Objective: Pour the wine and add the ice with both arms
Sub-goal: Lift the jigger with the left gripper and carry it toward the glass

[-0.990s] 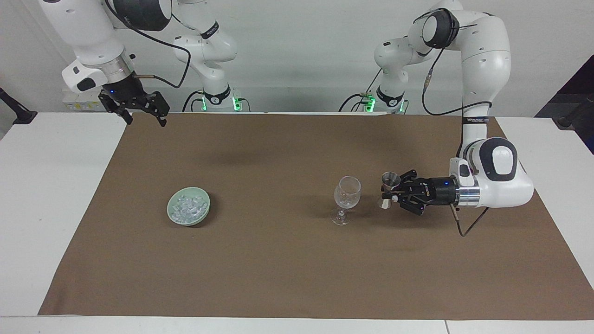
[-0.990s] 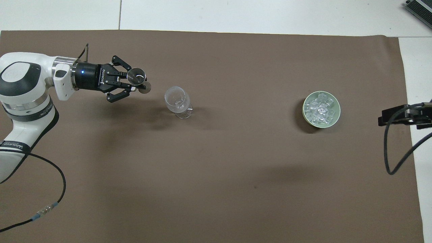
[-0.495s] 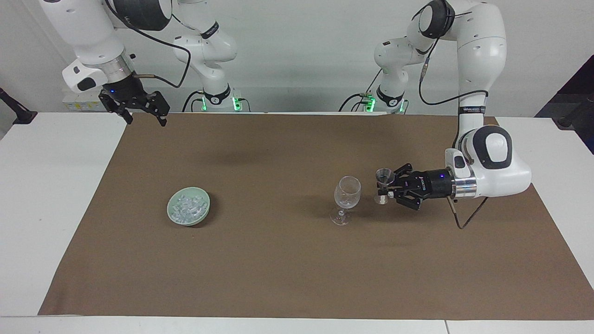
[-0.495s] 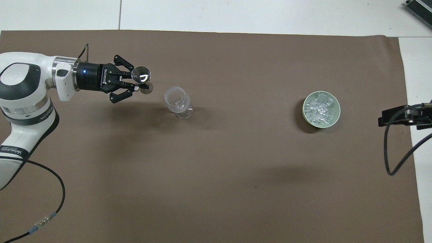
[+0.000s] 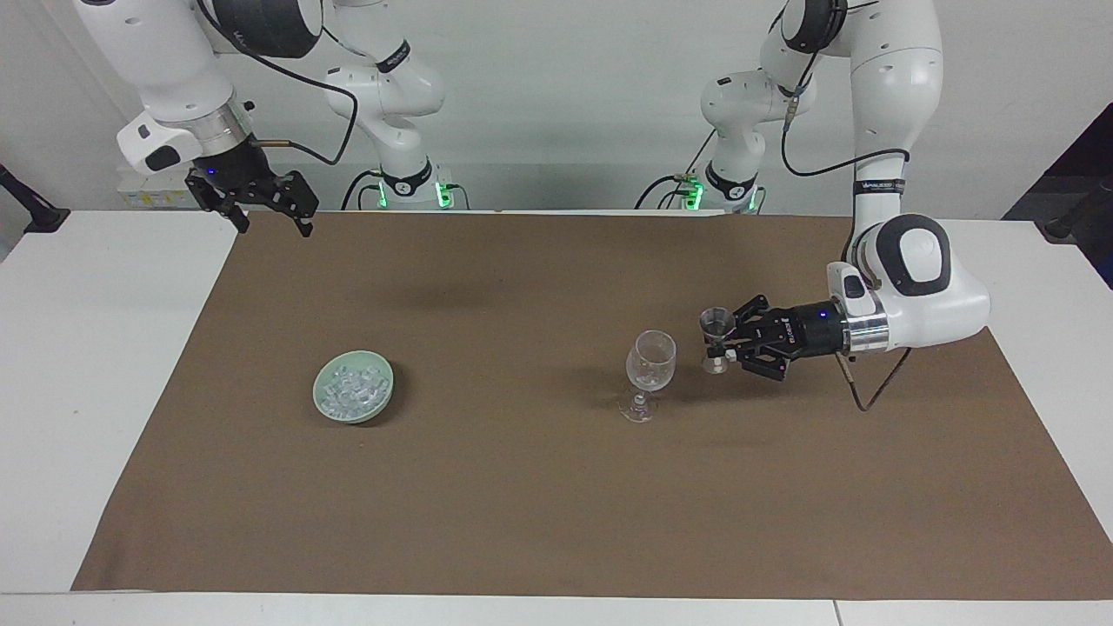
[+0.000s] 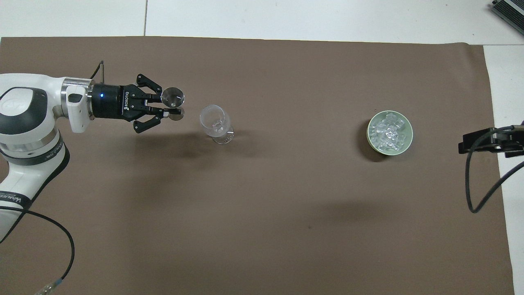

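Observation:
A clear stemmed glass (image 5: 651,361) (image 6: 213,121) stands upright on the brown mat (image 5: 556,504). Close beside it, toward the left arm's end, my left gripper (image 5: 726,346) (image 6: 166,106) lies level and is shut on the waist of a small metal jigger (image 5: 716,324) (image 6: 172,96), held upright with its mouth well above the glass rim. No wine shows; the jigger's inside cannot be read. The ice (image 5: 350,387) (image 6: 388,133) is heaped in a pale green bowl (image 5: 389,382) (image 6: 409,139) toward the right arm's end. My right gripper (image 5: 273,224) waits open over the mat's corner.
The brown mat covers most of the white table (image 5: 104,391). Cables (image 6: 470,196) hang from both arms, one looping near the right gripper. Only the glass and the bowl stand on the mat.
The left gripper has carried the jigger a little higher and closer to the glass. The right arm has stayed put.

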Controlling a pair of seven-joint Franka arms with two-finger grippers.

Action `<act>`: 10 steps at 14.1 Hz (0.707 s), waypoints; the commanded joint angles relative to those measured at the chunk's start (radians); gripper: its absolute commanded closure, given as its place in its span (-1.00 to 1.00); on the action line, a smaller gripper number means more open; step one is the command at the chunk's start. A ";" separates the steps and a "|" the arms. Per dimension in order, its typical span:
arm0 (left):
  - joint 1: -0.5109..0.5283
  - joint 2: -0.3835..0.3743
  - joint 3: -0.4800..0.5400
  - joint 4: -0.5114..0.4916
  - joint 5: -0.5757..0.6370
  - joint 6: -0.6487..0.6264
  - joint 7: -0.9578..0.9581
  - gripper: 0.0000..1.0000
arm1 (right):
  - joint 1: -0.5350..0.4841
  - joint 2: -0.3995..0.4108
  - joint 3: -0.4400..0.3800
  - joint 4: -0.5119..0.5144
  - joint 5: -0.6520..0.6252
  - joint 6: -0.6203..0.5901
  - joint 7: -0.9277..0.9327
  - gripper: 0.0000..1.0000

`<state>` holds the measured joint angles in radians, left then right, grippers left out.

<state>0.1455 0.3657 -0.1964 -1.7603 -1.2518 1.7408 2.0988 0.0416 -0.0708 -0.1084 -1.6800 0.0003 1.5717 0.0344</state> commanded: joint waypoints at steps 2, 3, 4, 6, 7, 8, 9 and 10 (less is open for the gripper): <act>-0.038 -0.071 0.022 -0.048 0.043 0.057 -0.033 0.88 | -0.005 -0.026 0.001 -0.033 0.024 0.025 -0.024 -1.00; -0.041 -0.073 0.022 -0.050 0.044 0.065 -0.033 0.88 | -0.005 -0.026 0.001 -0.035 0.024 0.025 -0.027 -1.00; -0.047 -0.082 0.023 -0.056 0.045 0.080 -0.039 0.88 | -0.005 -0.030 0.003 -0.040 0.024 0.027 -0.027 -1.00; -0.053 -0.094 0.022 -0.073 0.048 0.109 -0.048 0.88 | -0.003 -0.024 0.007 -0.072 0.024 0.068 -0.036 -1.00; -0.057 -0.100 0.023 -0.080 0.046 0.123 -0.048 0.88 | -0.003 -0.024 0.013 -0.096 0.024 0.117 -0.037 -1.00; -0.069 -0.108 0.023 -0.091 0.048 0.137 -0.048 0.88 | -0.003 -0.017 0.016 -0.109 0.024 0.149 -0.068 -1.00; -0.070 -0.111 0.023 -0.097 0.048 0.146 -0.048 0.88 | -0.002 -0.005 0.026 -0.116 0.024 0.166 -0.159 -1.00; -0.073 -0.116 0.023 -0.100 0.048 0.154 -0.048 0.88 | 0.000 0.017 0.033 -0.119 0.024 0.189 -0.239 -1.00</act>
<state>0.0992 0.3030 -0.1935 -1.8099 -1.2140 1.8558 2.0664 0.0462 -0.0649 -0.0899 -1.7642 0.0003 1.7090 -0.0784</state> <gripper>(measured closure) 0.789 0.000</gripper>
